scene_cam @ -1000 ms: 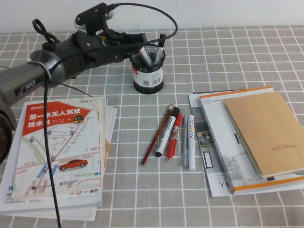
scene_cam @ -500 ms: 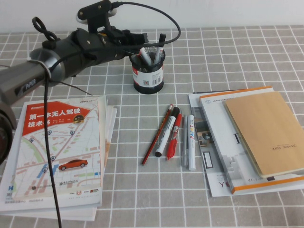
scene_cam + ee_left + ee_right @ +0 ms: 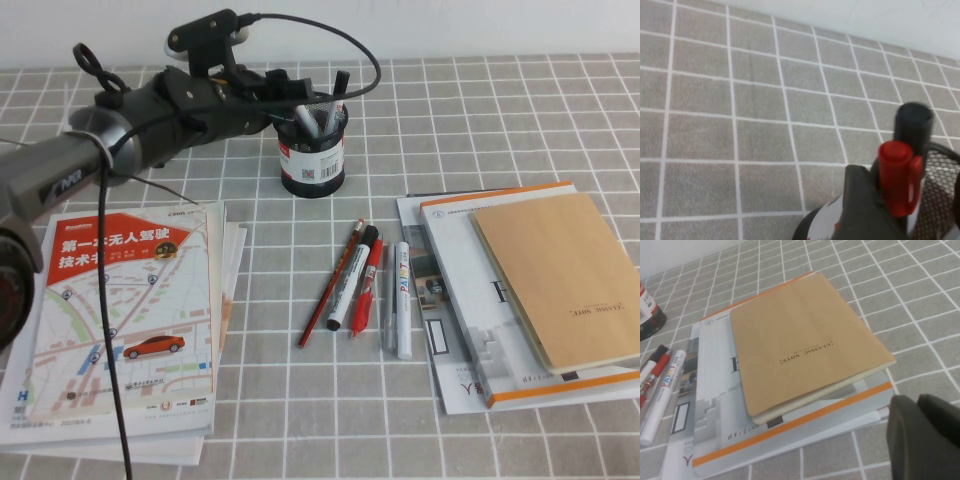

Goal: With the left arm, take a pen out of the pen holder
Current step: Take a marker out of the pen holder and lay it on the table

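The black mesh pen holder (image 3: 313,152) stands at the back middle of the tiled table with pens upright in it. My left gripper (image 3: 322,98) hovers over its rim, open, one finger on each side of the pen tops. In the left wrist view a red-capped pen (image 3: 897,177) stands just beside one dark finger (image 3: 862,210), and a black-capped pen (image 3: 913,125) rises behind it from the mesh holder (image 3: 940,200). Nothing is clamped. My right gripper (image 3: 916,405) is shut, low over the table near the books, and does not show in the high view.
Several pens and a pencil (image 3: 365,285) lie loose in front of the holder. A map book (image 3: 120,320) lies at the front left. A tan notebook (image 3: 555,280) tops a stack of books on the right. A white wall runs behind the holder.
The left gripper's fingers have spread apart over the holder and the wrist has shifted slightly. The pens stay in the holder.
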